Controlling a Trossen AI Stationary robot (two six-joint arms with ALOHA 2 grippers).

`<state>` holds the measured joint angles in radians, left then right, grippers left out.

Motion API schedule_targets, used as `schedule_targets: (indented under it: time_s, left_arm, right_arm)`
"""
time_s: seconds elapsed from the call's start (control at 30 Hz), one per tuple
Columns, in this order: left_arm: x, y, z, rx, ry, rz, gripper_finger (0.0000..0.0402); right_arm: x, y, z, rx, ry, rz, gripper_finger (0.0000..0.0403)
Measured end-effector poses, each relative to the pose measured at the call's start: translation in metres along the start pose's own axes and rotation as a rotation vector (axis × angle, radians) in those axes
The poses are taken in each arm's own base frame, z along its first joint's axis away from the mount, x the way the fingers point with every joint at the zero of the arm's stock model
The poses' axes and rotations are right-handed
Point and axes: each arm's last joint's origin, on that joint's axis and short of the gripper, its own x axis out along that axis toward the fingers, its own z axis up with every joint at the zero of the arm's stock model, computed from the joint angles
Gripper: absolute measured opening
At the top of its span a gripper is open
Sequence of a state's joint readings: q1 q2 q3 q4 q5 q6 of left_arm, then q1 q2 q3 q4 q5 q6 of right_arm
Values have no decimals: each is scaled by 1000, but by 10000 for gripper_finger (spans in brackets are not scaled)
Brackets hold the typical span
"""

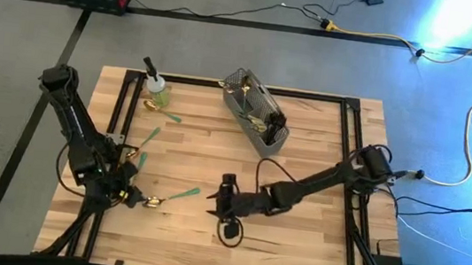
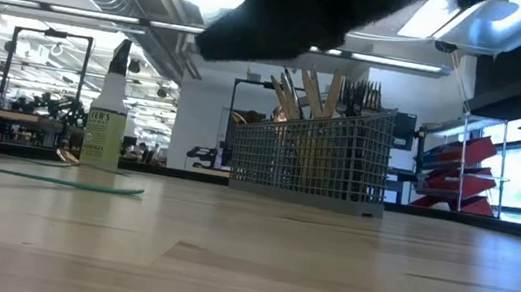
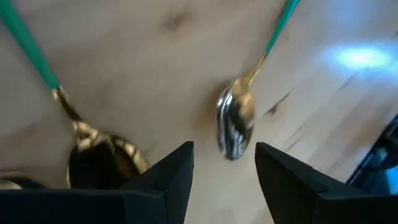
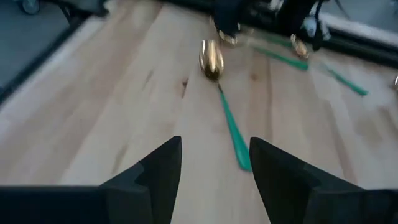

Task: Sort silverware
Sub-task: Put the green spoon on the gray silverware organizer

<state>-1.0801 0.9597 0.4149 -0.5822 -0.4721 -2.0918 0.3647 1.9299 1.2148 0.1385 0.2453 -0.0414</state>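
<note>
Left gripper (image 3: 224, 171) (jaws apart, holding nothing) sits over a green-handled spoon (image 3: 239, 112) near the desk's left edge; right gripper (image 4: 214, 165), apparently also empty, moves mid-desk, jaws open.

Pale wooden counter (image 1: 303, 171) edged with a dark frame. Lying flat toward the left side: green-handled spoon (image 1: 172, 198) with gold bowl, more green-handled pieces (image 1: 147, 138) just beyond it. Standing along the far edge: spray bottle (image 1: 156, 87) and wire-mesh caddy (image 1: 256, 110), well apart.
</note>
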Motion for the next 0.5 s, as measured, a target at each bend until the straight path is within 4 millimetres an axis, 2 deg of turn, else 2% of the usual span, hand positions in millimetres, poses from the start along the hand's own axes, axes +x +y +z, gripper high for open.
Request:
schedule_targets:
  time_s: [0.13, 0.27, 0.5]
  left_arm:
    - [0, -6, -2, -31, -14, -72, 157]
    - [7, -10, -8, -70, 3, -81, 157]
    - [18, -6, -13, -76, -23, -29, 157]
  right_arm:
    - [15, -15, -1, -85, -24, -36, 172]
    - [36, -30, -13, -41, 33, -55, 172]
    - [39, -31, -12, -20, 26, -18, 172]
